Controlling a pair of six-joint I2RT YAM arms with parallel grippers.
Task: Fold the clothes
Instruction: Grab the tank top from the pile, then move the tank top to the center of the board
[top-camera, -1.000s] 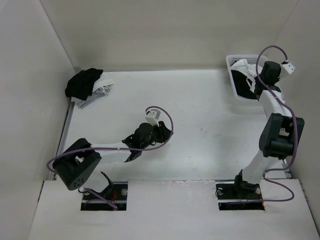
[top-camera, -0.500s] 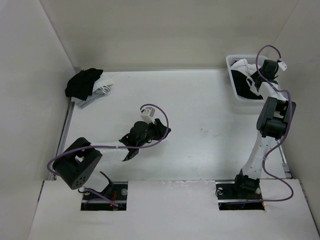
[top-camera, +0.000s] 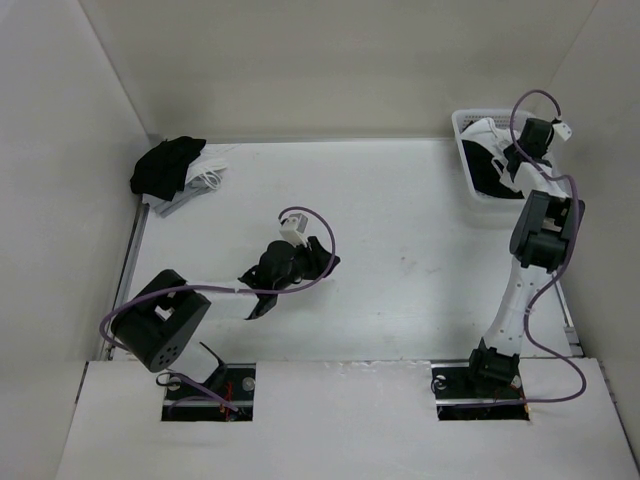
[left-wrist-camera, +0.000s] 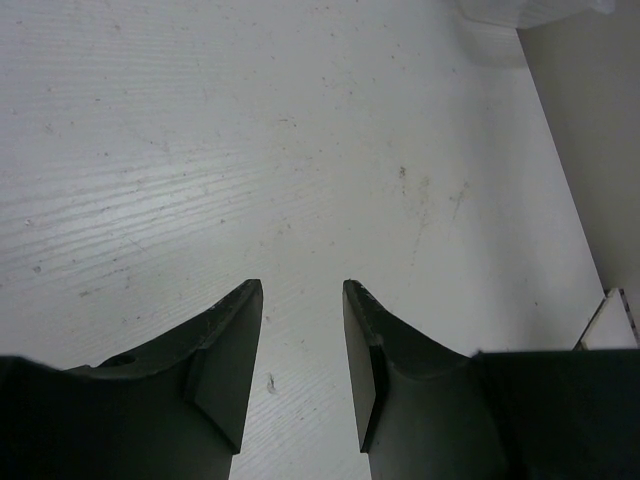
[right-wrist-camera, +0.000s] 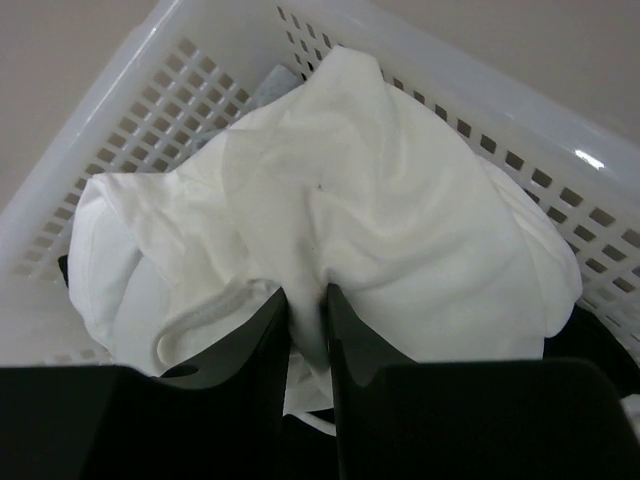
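I am counting one white basket (top-camera: 465, 125) sitting on the desk (top-camera: 400, 300), and I am placing everything else by that basket. Inside it one white camisole (right-wrist-camera: 380, 210) is lying on top, with one black garment (top-camera: 487, 175) showing beside it. Far to the left of the basket one black bundle (top-camera: 165, 165) is lying, with one white-grey strappy piece (top-camera: 205, 178) touching it. I am working with two pincers: my right pincer (right-wrist-camera: 305, 300) in the basket, my left pincer (left-wrist-camera: 302, 300) well left of it.
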